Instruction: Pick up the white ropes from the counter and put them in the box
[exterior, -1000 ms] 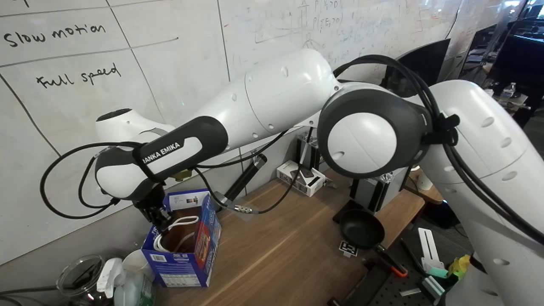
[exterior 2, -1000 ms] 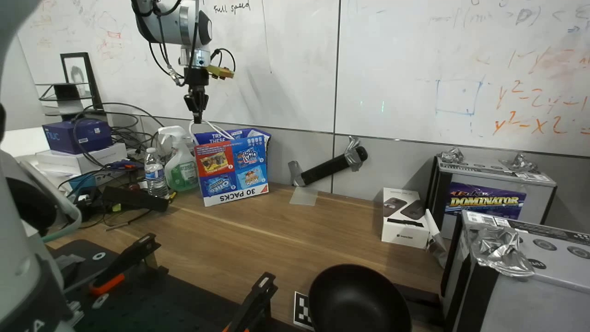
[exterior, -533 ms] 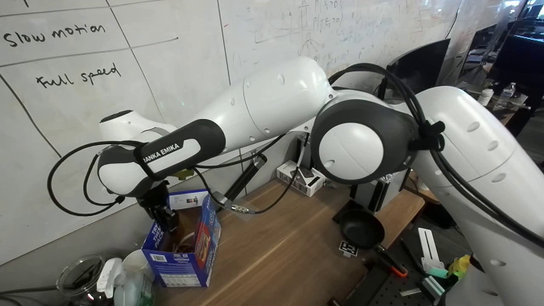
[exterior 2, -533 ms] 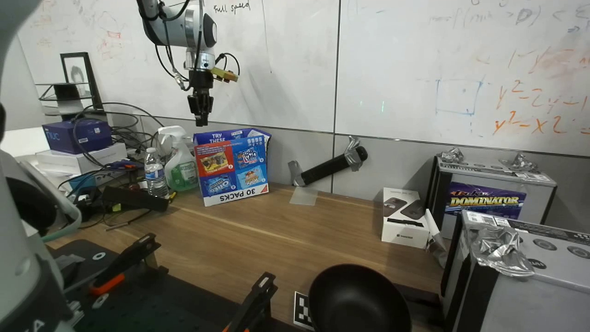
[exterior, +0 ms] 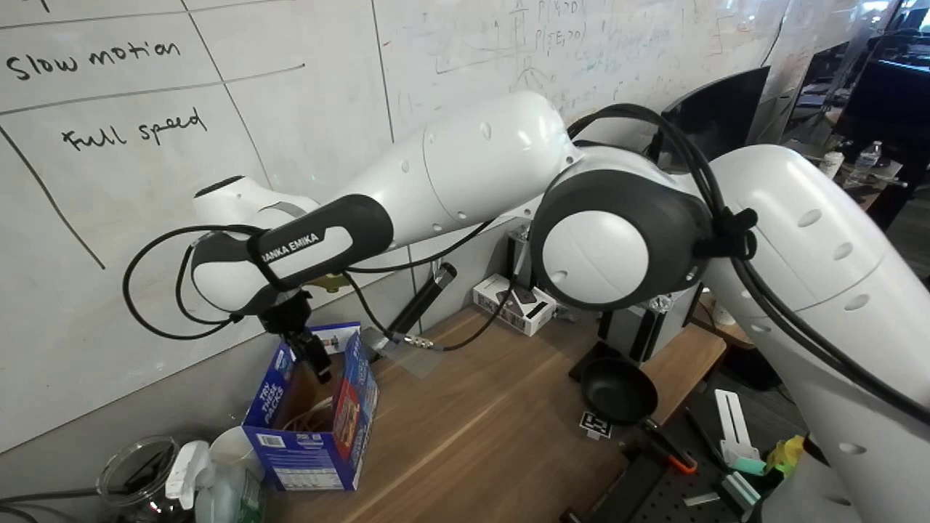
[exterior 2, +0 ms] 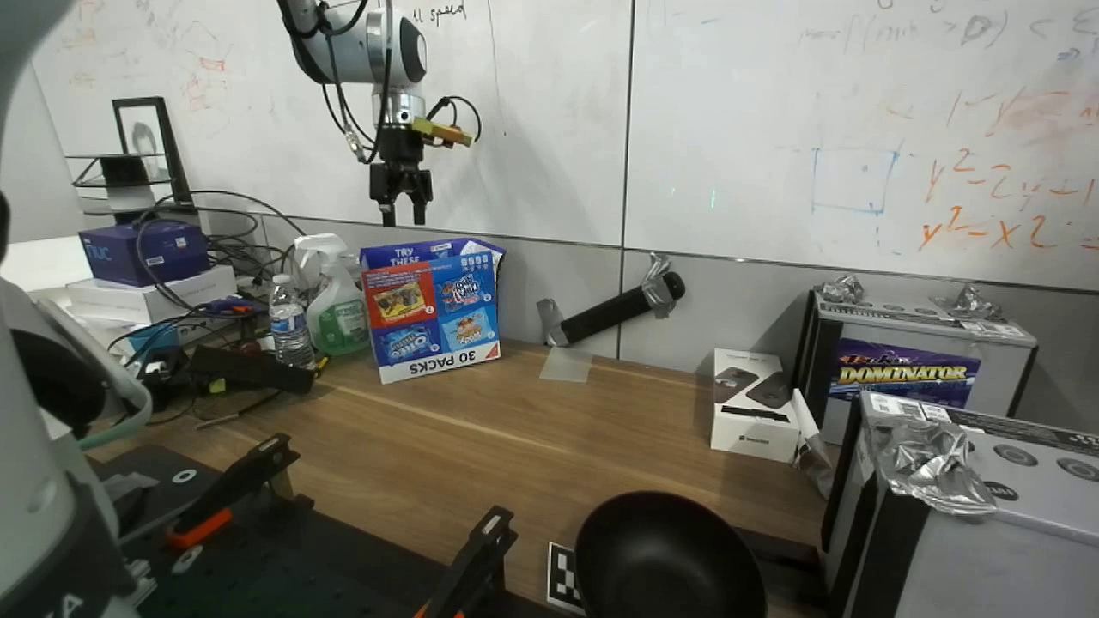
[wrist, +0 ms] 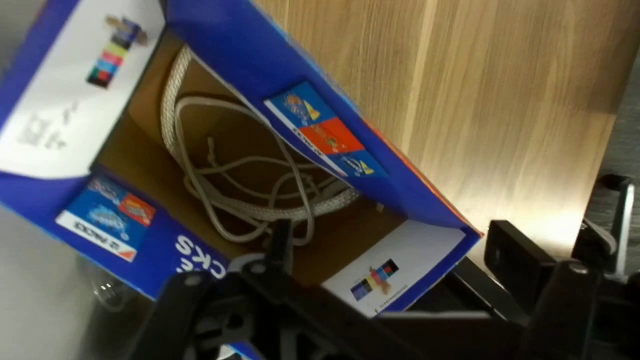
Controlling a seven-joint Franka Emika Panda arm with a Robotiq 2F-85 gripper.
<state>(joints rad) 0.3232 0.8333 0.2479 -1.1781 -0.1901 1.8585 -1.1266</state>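
Hand (exterior 2: 403, 218) is being held above the box (wrist: 225, 45), its fingers (exterior 2: 419, 211) standing apart with nothing being gripped between them. In an exterior view their tips (exterior 2: 388, 216) are showing just higher than its top edge. In the wrist view one tip is showing against the opening and the other past a corner, so the flaps (wrist: 417, 250) are being judged the nearest hazard: by a sideways sweep one could be bent.

Farther down, the ropes (wrist: 265, 213) are being held inside the box. A thick braided length and thin loops are lying curled between the walls; every part being shown is lying within, though whatever is being hidden by the hand cannot be told. The placing is being judged done, only withdrawal being left.

For that to be done well, a slow, straight lift is being called for, with the fingers being left spread, so that neither flap nor loop is being caught. Any swing is best being saved until after, over the table (wrist: 450, 100) and away from the sprayer (exterior 2: 339, 322), being seen just beside the box in both exterior views.
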